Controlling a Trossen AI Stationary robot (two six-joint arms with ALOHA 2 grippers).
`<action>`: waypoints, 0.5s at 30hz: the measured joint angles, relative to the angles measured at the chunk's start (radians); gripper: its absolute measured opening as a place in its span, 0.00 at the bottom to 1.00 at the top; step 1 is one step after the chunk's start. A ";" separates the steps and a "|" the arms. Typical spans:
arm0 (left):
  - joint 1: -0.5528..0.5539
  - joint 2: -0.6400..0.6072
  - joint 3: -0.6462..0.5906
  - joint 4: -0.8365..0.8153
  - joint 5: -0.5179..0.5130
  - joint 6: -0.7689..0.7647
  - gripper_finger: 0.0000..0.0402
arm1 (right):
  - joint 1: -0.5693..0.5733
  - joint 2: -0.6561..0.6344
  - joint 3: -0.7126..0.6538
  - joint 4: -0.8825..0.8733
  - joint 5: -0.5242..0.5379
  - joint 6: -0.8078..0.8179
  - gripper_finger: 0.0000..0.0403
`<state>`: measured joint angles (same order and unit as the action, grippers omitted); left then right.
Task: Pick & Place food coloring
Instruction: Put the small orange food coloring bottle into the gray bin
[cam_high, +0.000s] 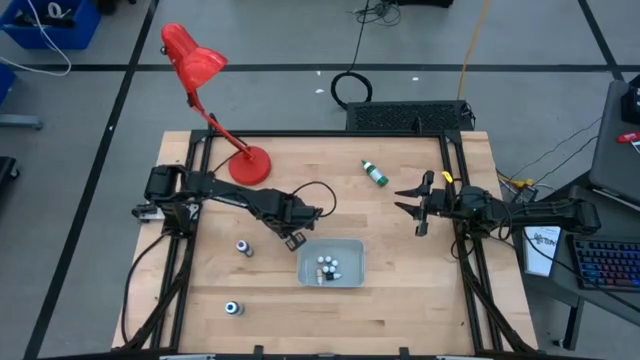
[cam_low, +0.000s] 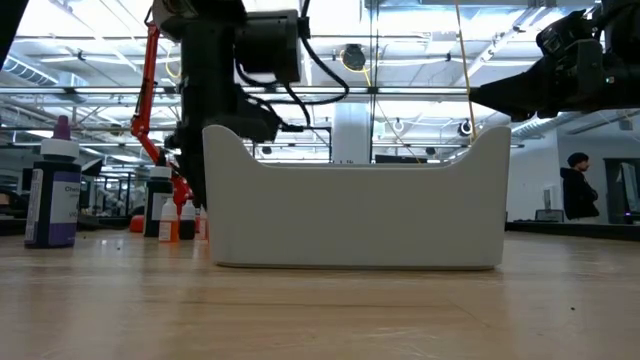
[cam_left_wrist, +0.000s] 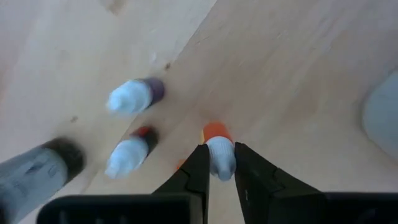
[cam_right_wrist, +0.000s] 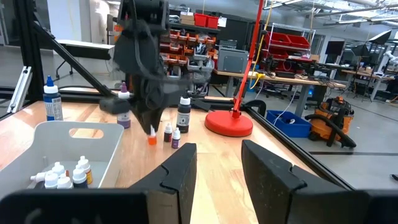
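The wooden counter (cam_high: 400, 250) carried everything, with a red desk lamp (cam_high: 215, 100) standing at its far left. Near the middle sat the pale tray (cam_high: 352, 262), and inside it a cluster of small white-topped food coloring vials (cam_high: 327, 268) lay near the middle of its near side; the right wrist view showed them (cam_right_wrist: 62, 175) gathered together.

The left arm reached in from the left, its tool (cam_left_wrist: 220, 168) down just left of the tray's far corner. Its two fingers were closed on an orange-bodied vial (cam_left_wrist: 219, 149) with a white tip, which seemed to be lifted slightly off the wood, though the blur made that uncertain. Beside it stood two more small vials, one purple (cam_left_wrist: 134, 96) and one dark red (cam_left_wrist: 129, 152).

The right tool (cam_high: 420, 207) waited at the counter's right side, well apart from the tray, its fingers spread open and holding nothing.

Other bottles stood scattered: a green one (cam_high: 375, 173) lying on its side toward the far edge, one (cam_high: 243, 247) left of the tray, and another (cam_high: 233, 308) near the front left.
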<state>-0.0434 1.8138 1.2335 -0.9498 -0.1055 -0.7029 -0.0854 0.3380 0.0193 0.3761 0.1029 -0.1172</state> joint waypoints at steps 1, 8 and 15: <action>-0.003 -0.012 0.013 -0.015 0.000 0.000 0.13 | 0.000 0.000 0.000 0.000 0.000 0.000 0.29; -0.064 -0.050 0.230 -0.229 -0.085 -0.023 0.13 | 0.000 0.000 0.000 -0.001 0.000 0.000 0.29; -0.163 -0.050 0.431 -0.239 -0.147 -0.034 0.13 | 0.000 0.000 0.000 0.000 0.000 0.000 0.29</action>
<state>-0.2064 1.7634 1.6640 -1.1888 -0.2524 -0.7365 -0.0856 0.3382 0.0193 0.3759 0.1031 -0.1169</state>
